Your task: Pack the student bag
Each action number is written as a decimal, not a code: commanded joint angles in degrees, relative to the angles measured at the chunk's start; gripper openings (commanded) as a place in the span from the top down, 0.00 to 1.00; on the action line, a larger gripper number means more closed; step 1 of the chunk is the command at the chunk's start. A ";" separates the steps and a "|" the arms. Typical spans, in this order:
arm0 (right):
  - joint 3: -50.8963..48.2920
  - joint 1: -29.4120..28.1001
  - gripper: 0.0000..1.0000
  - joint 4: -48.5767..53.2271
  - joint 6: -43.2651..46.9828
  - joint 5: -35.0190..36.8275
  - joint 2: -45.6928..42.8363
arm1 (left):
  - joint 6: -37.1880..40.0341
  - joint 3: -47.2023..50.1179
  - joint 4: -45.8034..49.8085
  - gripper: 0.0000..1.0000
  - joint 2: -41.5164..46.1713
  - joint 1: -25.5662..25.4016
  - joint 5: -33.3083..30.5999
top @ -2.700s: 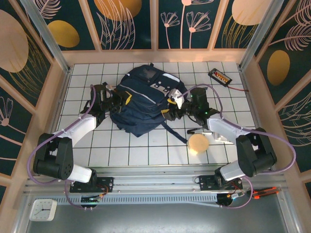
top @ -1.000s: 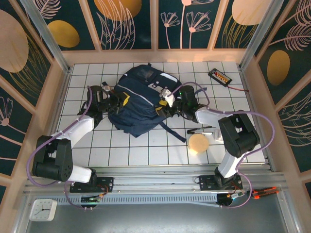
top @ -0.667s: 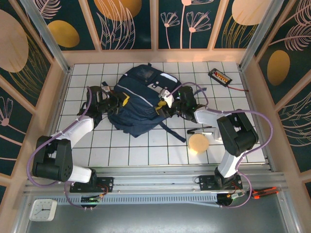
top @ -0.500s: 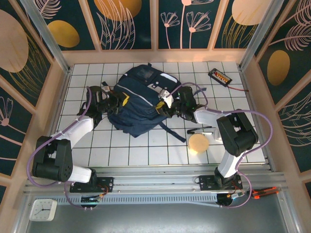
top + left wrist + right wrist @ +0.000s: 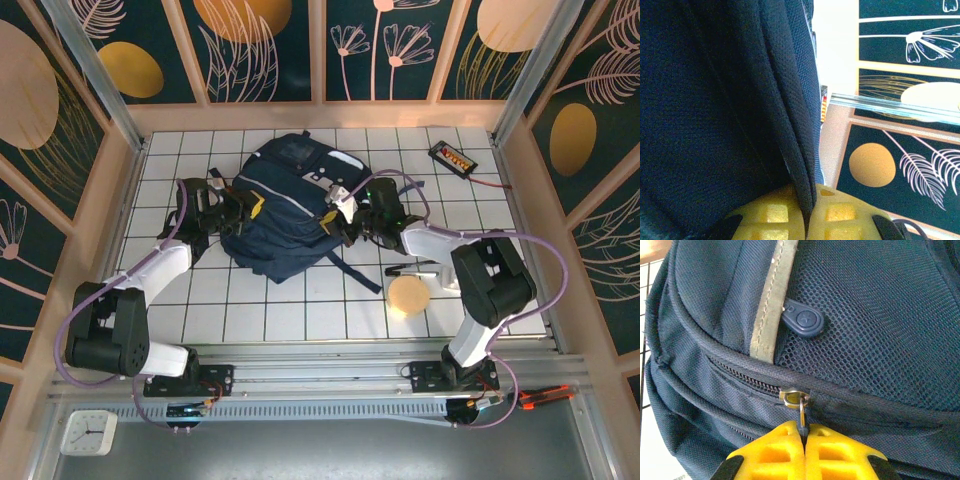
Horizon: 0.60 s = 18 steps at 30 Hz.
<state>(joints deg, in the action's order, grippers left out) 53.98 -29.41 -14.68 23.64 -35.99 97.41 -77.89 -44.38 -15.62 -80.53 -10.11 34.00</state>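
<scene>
Two grippers bear on the student bag (image 5: 285, 215), which lies on the table (image 5: 300, 300) left of centre.

Top external: the left gripper (image 5: 256, 206) sits at the bag's left flank and the right gripper (image 5: 338, 214) at its right flank. A pen (image 5: 410, 268) and a round disc (image 5: 408, 296) lie nearby, apart from the bag. Risk: opposed pulls could drag the bag over them.

Left wrist: the left gripper's yellow fingers (image 5: 770, 217) are pressed together on a dark fabric edge. Risk: so thin a fold could slide free under load, and the bag would lose its anchor.

Right wrist: the right gripper is pinching the metal zip pull (image 5: 802, 417) below the slider (image 5: 792, 396). Risk: the hold is slight, so the pull could slip out. A pull off the track's line could jam the slider or catch fabric.
</scene>
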 commanded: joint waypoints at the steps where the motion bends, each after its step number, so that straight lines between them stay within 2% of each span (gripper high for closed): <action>1: 3.08 0.03 1.00 6.38 -0.83 0.23 -2.00 | 0.59 -0.02 -4.11 1.00 3.20 0.18 1.45; 9: 18.64 0.42 1.00 34.58 -6.47 -7.25 3.87 | 2.81 -0.09 -2.22 1.00 3.31 0.18 -0.39; 12: 19.18 0.02 1.00 37.90 -7.82 -12.09 3.89 | 2.76 0.38 -2.42 1.00 3.65 0.18 -1.09; 18: 18.19 -0.21 1.00 36.60 -11.92 -15.42 3.70 | 0.14 2.32 -5.79 1.00 4.17 -1.37 -3.22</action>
<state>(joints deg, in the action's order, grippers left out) 71.61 -29.08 18.92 14.68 -45.21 100.71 -76.71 -42.37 -15.29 -78.28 -10.52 31.81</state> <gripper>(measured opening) 0.055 0.062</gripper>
